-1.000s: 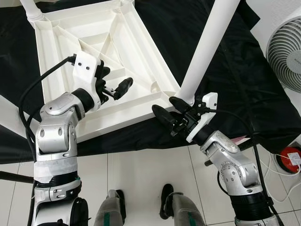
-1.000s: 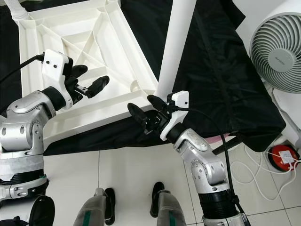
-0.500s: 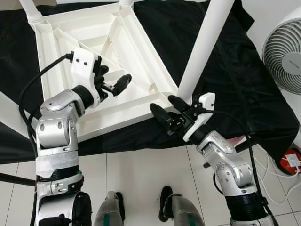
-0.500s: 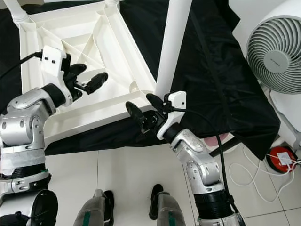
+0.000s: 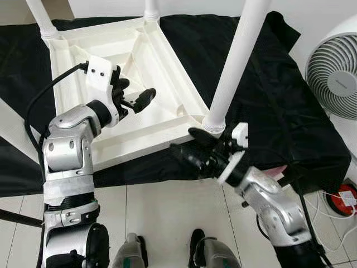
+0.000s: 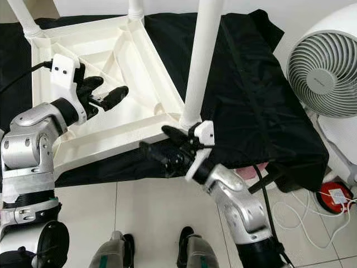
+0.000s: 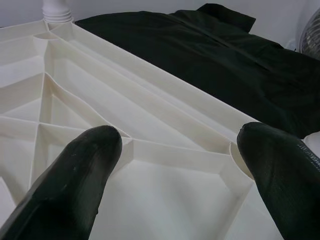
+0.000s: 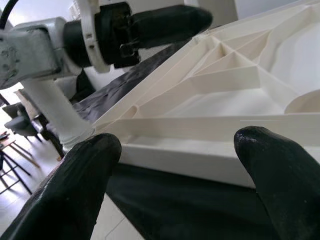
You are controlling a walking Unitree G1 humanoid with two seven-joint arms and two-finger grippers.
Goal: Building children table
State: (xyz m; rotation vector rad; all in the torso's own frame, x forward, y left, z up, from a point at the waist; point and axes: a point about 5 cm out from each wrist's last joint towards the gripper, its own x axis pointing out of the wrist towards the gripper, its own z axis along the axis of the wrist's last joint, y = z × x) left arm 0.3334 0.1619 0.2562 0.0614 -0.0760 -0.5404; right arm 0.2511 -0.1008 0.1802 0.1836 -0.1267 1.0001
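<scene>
Since the white tabletop (image 5: 128, 95) lies upside down on the black cloth (image 5: 279, 100), everything hinges on its near right corner, where one leg (image 5: 234, 61) already stands upright in its socket. The left gripper (image 5: 134, 100) hovers over the ribbed underside, fingers apart, holding nothing. The right gripper (image 5: 192, 148) sits just in front of that corner, below the leg's base, fingers spread and empty too, so it's clearly the nearer arm. The right wrist view shows the tabletop's edge (image 8: 200, 160) between its fingers. A fan (image 5: 334, 78) stands right of the tabletop.

head pair downward, wrists near tabletop (image 7: 150, 125)
</scene>
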